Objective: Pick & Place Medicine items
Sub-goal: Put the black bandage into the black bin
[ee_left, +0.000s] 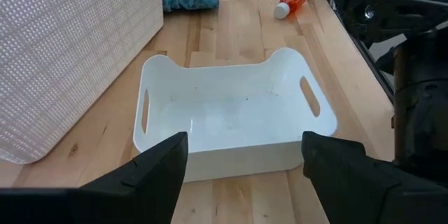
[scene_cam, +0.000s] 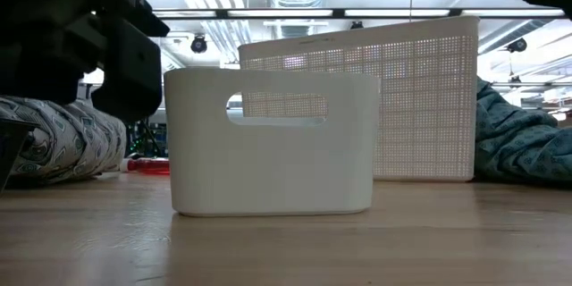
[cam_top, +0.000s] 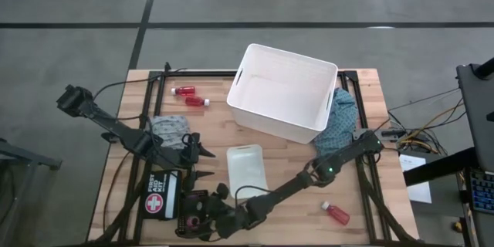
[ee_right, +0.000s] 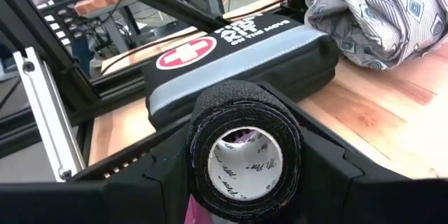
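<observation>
Small tray before big basket; two bottles left of basket.

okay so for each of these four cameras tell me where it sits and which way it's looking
High view: overhead, straight down; both arms, small white tray.
Low view: table height, level across at tray and big basket; dark arm parts above.
Left wrist view: faces tray; open left hand.
Right wrist view: faces first aid pouch; right hand holds dark tape roll.
Three views share the tray.
</observation>
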